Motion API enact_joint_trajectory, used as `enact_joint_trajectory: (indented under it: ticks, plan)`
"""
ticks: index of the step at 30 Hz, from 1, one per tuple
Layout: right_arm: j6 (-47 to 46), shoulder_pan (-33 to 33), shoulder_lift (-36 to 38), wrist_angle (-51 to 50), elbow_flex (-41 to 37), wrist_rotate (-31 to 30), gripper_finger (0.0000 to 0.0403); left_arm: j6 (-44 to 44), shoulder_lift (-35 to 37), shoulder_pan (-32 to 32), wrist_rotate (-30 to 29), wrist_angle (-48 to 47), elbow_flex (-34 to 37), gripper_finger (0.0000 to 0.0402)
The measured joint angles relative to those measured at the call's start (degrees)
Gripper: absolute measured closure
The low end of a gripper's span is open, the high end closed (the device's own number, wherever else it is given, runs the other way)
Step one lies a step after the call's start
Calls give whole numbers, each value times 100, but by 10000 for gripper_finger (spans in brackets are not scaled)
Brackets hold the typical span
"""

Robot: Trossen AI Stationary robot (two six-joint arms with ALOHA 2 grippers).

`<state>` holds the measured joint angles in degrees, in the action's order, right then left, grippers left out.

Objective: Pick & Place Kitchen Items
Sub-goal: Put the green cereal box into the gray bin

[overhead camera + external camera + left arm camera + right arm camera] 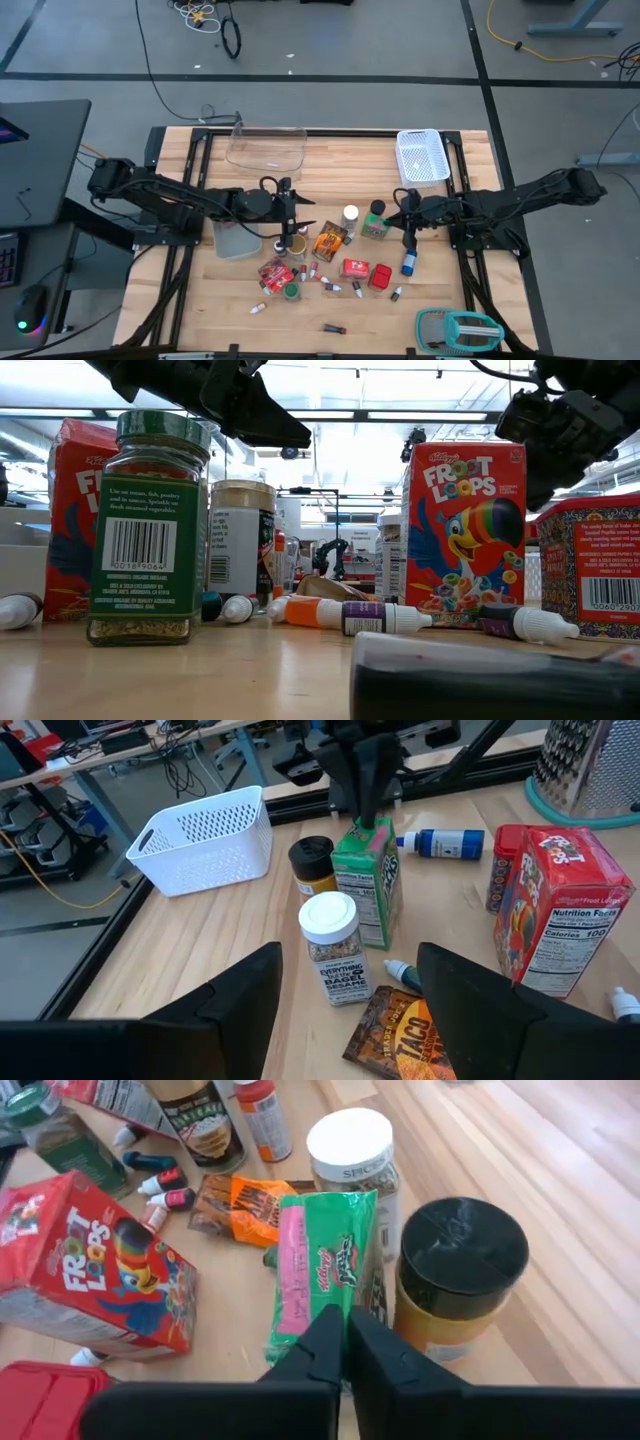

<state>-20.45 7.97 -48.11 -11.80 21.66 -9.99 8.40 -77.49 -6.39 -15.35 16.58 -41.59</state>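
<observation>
My right gripper has its fingers pinched together on the top edge of the green cereal box, upright mid-surface beside the black-lidded jar. I judge it light, crushable cardboard, best held at that top flap. My left gripper waits nearby, fingers apart.

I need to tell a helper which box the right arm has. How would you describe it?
Start at the white mesh basket at the table's far right. Toward the middle, the right claw is shut on the green box. It stands beside a white-lidded jar and a black-lidded jar.
</observation>
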Motion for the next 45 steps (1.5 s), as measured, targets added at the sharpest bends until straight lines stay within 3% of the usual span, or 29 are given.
enact_joint_trajectory:
  ticks: [11, 17, 21, 24, 31, 40, 45]
  plan:
    - [591, 0, -13, 1142, -19, 373, 395, 13, 0, 0, 0, 9, 0, 159]
    - [644, 0, -12, 1972, -17, 860, 390, -69, 0, 0, 3, 109, 0, 159]
    - [859, 2, -86, 1905, 329, 791, 391, -75, 1, 0, 4, 233, 0, 159]
    - [1196, -7, -430, 1598, 867, 544, 391, -52, 2, 0, 4, 318, -2, 159]
    - [1955, -7, -1703, 637, 2203, 706, 390, 62, 2, -4, 0, 116, -314, 159]
    - [1741, -90, -3016, 474, 3349, 806, 386, -482, 2, -4, 60, -1484, -1318, 159]
    - [1640, -240, -3579, 438, 3703, 941, 392, -828, -15, -4, 783, -1750, -1480, 159]
